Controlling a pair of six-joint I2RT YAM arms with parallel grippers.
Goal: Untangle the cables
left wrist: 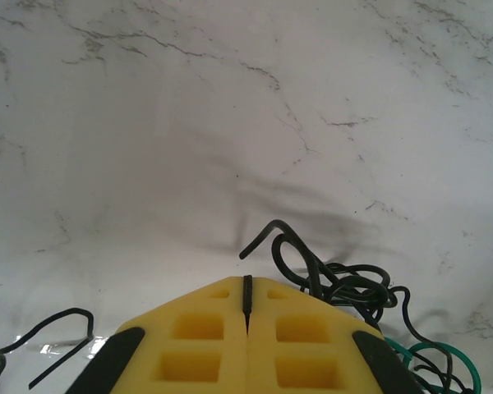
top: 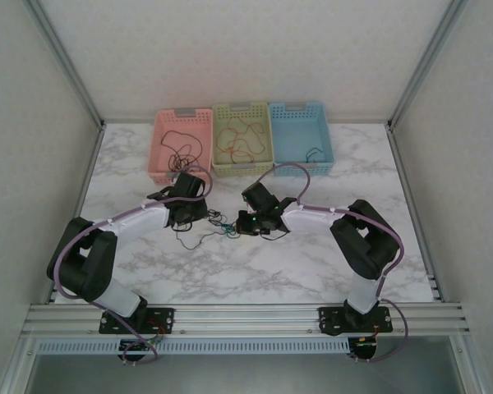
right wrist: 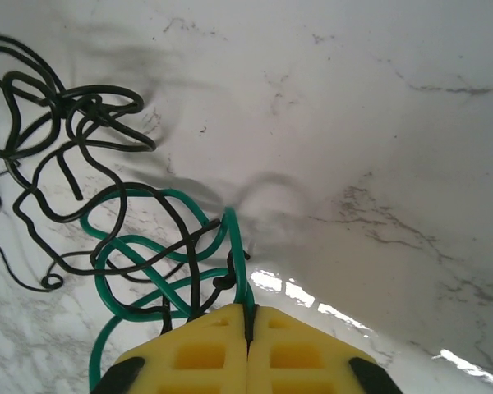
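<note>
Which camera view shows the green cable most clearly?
The right wrist view: the green cable lies in large loops, crossed with the black cable, one strand entering the shut right gripper. The left wrist view catches one loop at its corner; the top view, a tiny speck.

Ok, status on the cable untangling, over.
Left pincer shut on black cable. Right pincer shut on green cable. Tangle between them on table. Nothing in the way.

Cable tangle [top: 218, 222] centre; baskets [top: 242, 169] line far edge; table [top: 271, 279] front seemingly open.
</note>
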